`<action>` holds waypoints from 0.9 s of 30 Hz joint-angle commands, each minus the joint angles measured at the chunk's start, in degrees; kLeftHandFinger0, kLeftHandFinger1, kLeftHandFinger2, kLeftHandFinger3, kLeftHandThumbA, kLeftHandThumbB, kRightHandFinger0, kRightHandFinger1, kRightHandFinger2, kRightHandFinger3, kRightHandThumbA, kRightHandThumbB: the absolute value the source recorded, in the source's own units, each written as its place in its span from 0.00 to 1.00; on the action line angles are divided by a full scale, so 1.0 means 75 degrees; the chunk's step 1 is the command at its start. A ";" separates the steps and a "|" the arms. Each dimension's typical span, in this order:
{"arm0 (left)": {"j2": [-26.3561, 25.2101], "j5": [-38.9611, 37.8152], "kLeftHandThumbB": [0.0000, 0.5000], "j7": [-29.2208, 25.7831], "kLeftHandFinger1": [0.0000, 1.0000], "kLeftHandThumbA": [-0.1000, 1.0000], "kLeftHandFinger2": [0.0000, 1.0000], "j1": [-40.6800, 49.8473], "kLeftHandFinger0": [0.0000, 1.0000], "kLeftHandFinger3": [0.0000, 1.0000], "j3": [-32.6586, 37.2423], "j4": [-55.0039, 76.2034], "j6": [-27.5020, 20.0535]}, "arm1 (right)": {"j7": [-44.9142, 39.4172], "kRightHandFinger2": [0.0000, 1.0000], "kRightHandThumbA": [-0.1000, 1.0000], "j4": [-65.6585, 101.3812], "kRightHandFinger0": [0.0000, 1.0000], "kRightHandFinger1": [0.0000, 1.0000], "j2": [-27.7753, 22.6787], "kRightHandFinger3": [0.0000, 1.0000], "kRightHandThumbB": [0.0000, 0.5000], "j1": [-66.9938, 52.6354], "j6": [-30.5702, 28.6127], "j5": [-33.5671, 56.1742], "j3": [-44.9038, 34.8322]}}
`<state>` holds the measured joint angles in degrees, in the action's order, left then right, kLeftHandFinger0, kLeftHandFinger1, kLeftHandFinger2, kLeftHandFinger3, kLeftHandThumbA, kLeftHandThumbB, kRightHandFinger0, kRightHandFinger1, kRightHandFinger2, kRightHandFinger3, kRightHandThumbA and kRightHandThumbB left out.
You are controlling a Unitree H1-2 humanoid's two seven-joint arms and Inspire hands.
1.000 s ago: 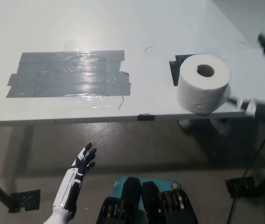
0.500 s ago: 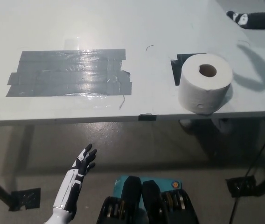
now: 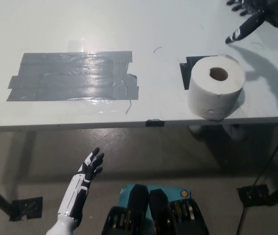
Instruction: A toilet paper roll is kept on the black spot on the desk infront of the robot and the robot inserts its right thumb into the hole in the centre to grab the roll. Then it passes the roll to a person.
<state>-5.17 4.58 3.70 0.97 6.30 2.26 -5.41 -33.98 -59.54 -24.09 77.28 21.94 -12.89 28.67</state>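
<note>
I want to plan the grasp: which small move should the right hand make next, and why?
Probably bring the right hand down toward the roll, thumb over its hole. The hand hangs open above and beyond the roll, not touching it; the hole faces up, unblocked.

The desk [image 3: 80,29] has a smooth, pale, semi-matt top. The grey tape patch [image 3: 73,77] is glossy and wrinkled, reflecting light along its lower strips. The toilet paper roll [image 3: 215,87] is soft, matt white paper. The black spot [image 3: 189,71] beneath it appears to be matt dark tape.
</note>
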 commanded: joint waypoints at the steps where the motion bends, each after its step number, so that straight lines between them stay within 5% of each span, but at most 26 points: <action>1: -0.0050 0.0086 0.50 0.0095 1.00 1.00 1.00 -0.0224 1.00 1.00 0.0033 0.0397 -0.0126 | -0.1374 1.00 0.93 -0.0600 1.00 1.00 0.0095 1.00 0.65 0.1156 -0.0408 -0.0448 0.0420; 3: -0.0045 0.0099 0.50 0.0096 1.00 1.00 1.00 -0.0220 1.00 1.00 0.0032 0.0427 -0.0075 | -0.1523 1.00 1.00 -0.0751 1.00 1.00 0.0142 1.00 0.65 0.1244 -0.0729 -0.0569 0.0609; 9: -0.0041 0.0107 0.49 0.0123 1.00 1.00 1.00 -0.0249 1.00 1.00 0.0041 0.0402 -0.0128 | -0.1809 1.00 1.00 -0.1418 1.00 1.00 0.0455 1.00 0.65 0.1492 -0.0949 -0.0570 0.0613; 14: -0.0039 0.0107 0.46 0.0134 1.00 1.00 1.00 -0.0283 1.00 1.00 0.0049 0.0413 -0.0124 | -0.1805 1.00 1.00 -0.1757 1.00 1.00 0.0683 1.00 0.83 0.1599 -0.0798 -0.0664 0.0534; 18: -0.0045 0.0066 0.44 0.0160 1.00 1.00 1.00 -0.0340 1.00 1.00 0.0048 0.0399 -0.0122 | -0.1489 1.00 1.00 -0.1684 1.00 1.00 0.0709 1.00 0.87 0.1501 -0.0878 -0.0780 0.0500; 27: -0.0051 0.0093 0.45 0.0176 1.00 1.00 1.00 -0.0321 1.00 1.00 0.0030 0.0424 -0.0091 | -0.1288 1.00 1.00 -0.1764 1.00 1.00 0.0751 1.00 0.78 0.1349 -0.0977 -0.1175 0.0673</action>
<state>-5.19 5.15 4.40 -0.70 6.35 3.80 -5.38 -45.18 -72.79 -18.05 84.45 16.77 -19.26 33.44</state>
